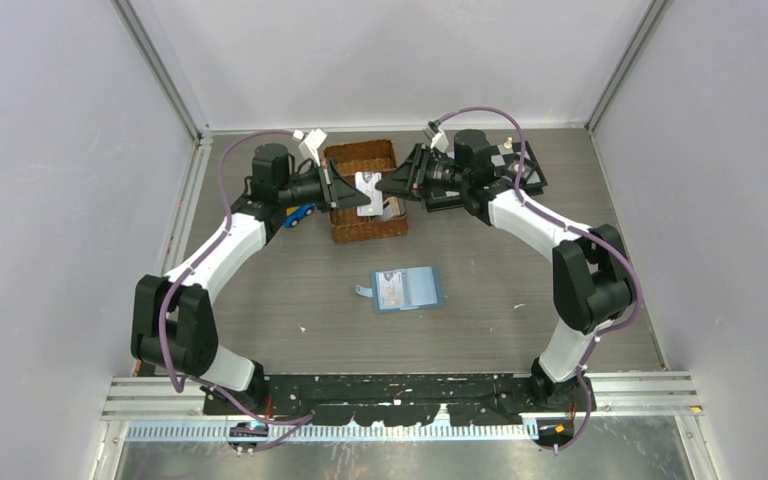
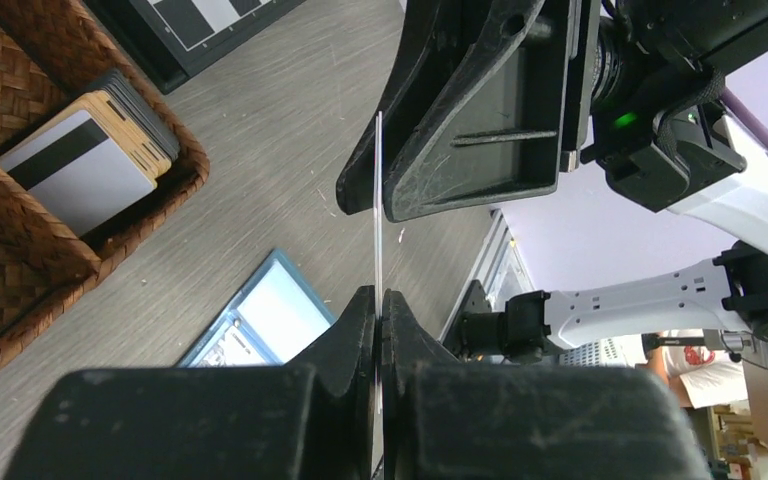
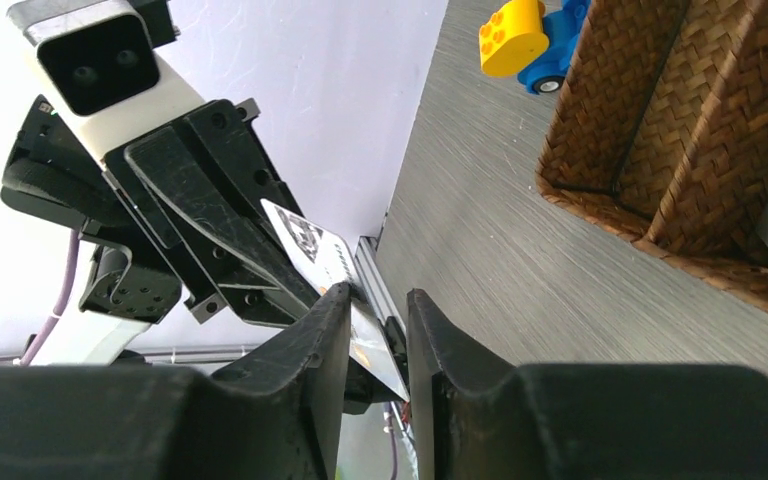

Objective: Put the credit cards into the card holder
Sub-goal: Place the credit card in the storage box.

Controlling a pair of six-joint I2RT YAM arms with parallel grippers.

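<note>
The left hand is closed fully on the lower edge of a thin white plastic card with small dark print. It holds this card in the air above the brown wicker divided basket. In the left wrist view the card appears edge-on, as a fine line that rises from between the two pressed fingers.

The right hand comes from the opposite side of the basket, and its fingers stand on both sides of the free end of the same card. It is partly open. A clear gap shows between the two fingers, and the card lies near one of them only, so this hand does not clamp the card.

Inside one compartment of the basket a small stack of credit cards leans. The front one is grey-white with a black stripe, and behind it there are an orange-gold one and a dark one.

The teal-blue folding card holder lies open and flat on the grey wood-pattern worktop. It is on the near side of the basket, apart from it, and its paler blue inner pockets face up.

A small blue and yellow toy car stands just beside the left side of the basket.
</note>
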